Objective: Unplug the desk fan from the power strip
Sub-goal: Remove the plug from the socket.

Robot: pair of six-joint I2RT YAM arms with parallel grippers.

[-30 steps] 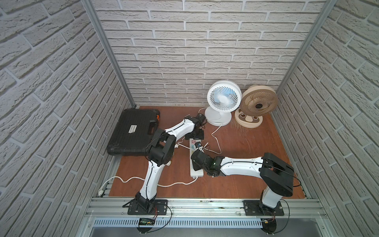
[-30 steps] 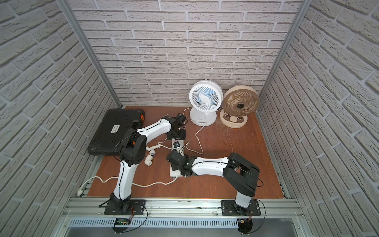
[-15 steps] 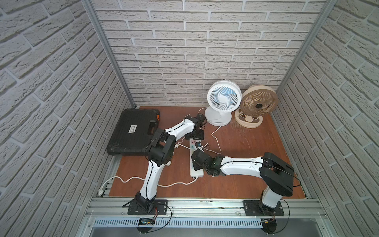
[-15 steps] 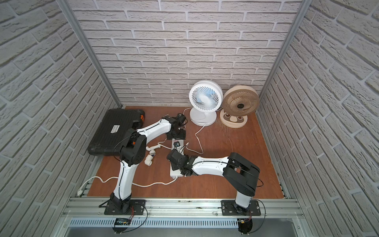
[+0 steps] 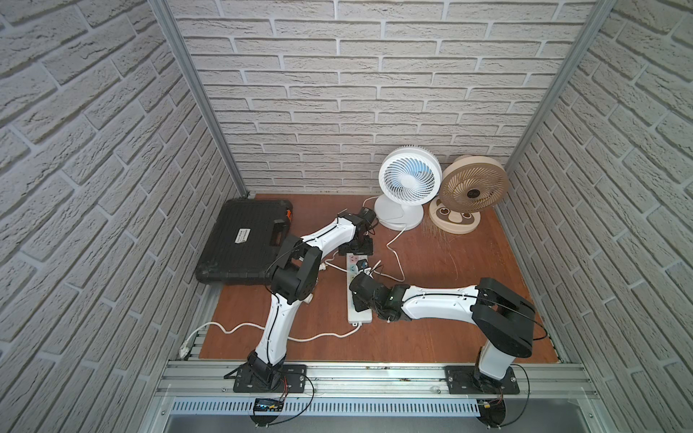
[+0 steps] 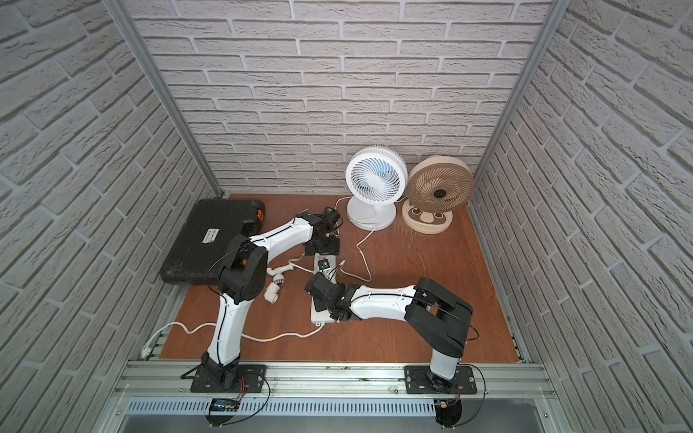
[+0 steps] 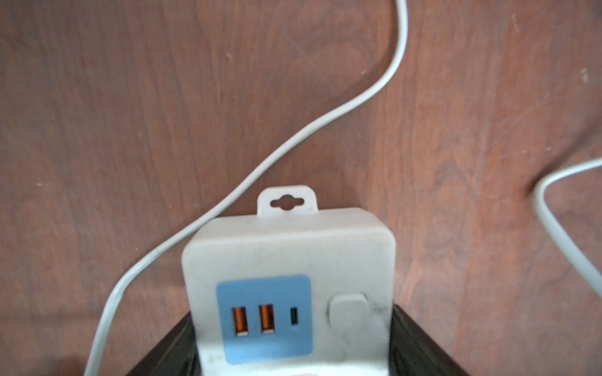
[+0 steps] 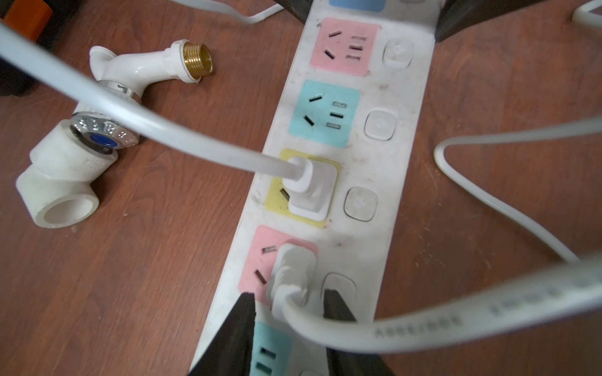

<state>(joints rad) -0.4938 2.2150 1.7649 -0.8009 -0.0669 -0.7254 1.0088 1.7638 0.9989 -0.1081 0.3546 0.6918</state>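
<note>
Nothing has visibly shifted in the top views since a second ago; both arms sit where they were. The power strip (image 5: 359, 319) (image 6: 320, 317) lies flat on the wooden table (image 5: 450, 337), running lengthwise away from the robot, between the two arms.

The left gripper (image 5: 356, 250) (image 6: 322, 248) is clamped across the strip's far end. In the left wrist view its black fingers (image 7: 413, 338) press against both long sides of the strip (image 7: 290, 247), by the blue USB panel.

The right gripper (image 5: 362, 280) (image 6: 320, 284) hangs low over the strip's middle. In the right wrist view the gripper (image 8: 288, 296) straddles a white plug (image 8: 290, 270) seated in a pink socket. Its fingers stand slightly apart, one on each side, with a thin gap to the plug showing. A second plug (image 8: 312, 188) sits in the next socket, a yellow one, toward the left gripper.

The white desk fan (image 5: 408, 183) and a beige desk fan (image 5: 474, 187) stand at the back wall, well apart from the strip. A white valve fitting (image 8: 107, 97) lies beside the strip, and a black tool case (image 5: 243, 240) rests beyond the left arm.
</note>
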